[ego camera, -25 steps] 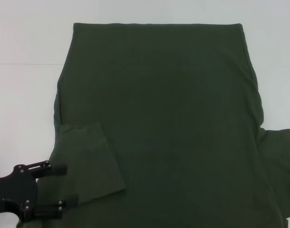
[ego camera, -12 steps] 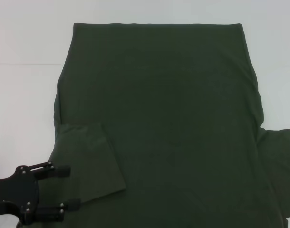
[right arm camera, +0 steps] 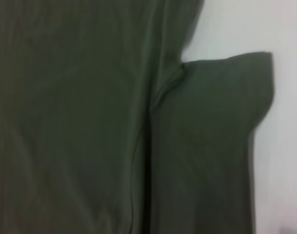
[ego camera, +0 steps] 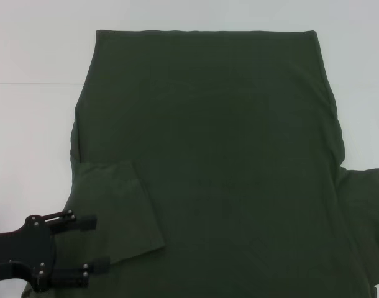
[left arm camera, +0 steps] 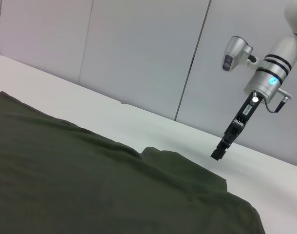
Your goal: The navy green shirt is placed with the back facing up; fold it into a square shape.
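The navy green shirt (ego camera: 227, 155) lies flat on the white table, plain side up, with no lettering showing. Its left sleeve (ego camera: 115, 208) is folded inward onto the body. Its right sleeve (ego camera: 366, 211) lies spread out to the side and also shows in the right wrist view (right arm camera: 212, 126). My left gripper (ego camera: 97, 243) is open and empty at the near left, its fingertips over the edge of the folded sleeve. My right gripper (left arm camera: 225, 144) shows only in the left wrist view, hanging above the table beyond the spread sleeve (left arm camera: 182, 163).
The white table (ego camera: 28, 136) extends to the left of and behind the shirt. A grey panelled wall (left arm camera: 139, 48) stands behind the table. The shirt runs out of view at the near edge.
My left gripper has shifted slightly to the right and nearer, further over the folded left sleeve. The shirt has not moved.
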